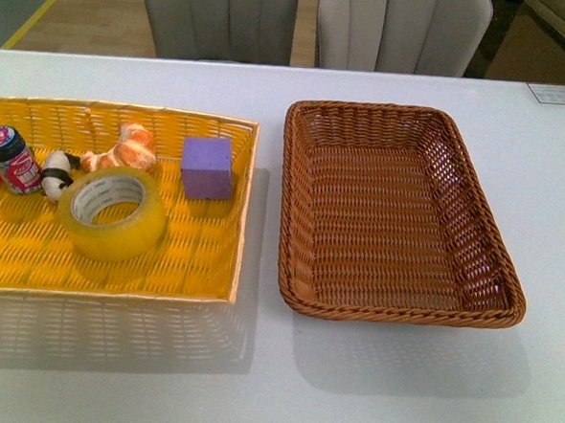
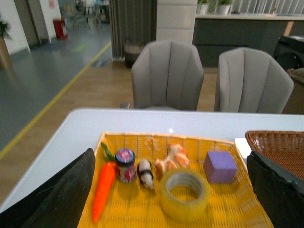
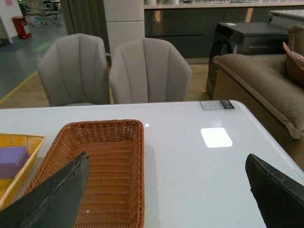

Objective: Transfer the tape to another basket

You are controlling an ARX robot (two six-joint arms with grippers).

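Observation:
The tape (image 1: 113,213), a wide yellow roll with a white core, lies flat in the bright yellow basket (image 1: 217,265) on the left; the left wrist view shows the tape (image 2: 184,194) too. To its right stands the brown wicker basket (image 1: 309,165), with nothing in it, also seen as the brown basket (image 3: 135,142) in the right wrist view. My left gripper (image 2: 171,202) hangs open high above the yellow basket, the tape between its spread fingers (image 2: 61,194) in that view. My right gripper (image 3: 166,199) is open over the table beside the brown basket. Neither arm shows in the front view.
In the yellow basket, around the tape, lie a purple cube (image 1: 207,167), a small jar (image 1: 10,158), a black-and-white toy (image 1: 55,174), an orange-white toy (image 1: 123,149) and a toy carrot (image 2: 103,190). Two grey chairs (image 1: 313,22) stand behind the white table (image 1: 377,390).

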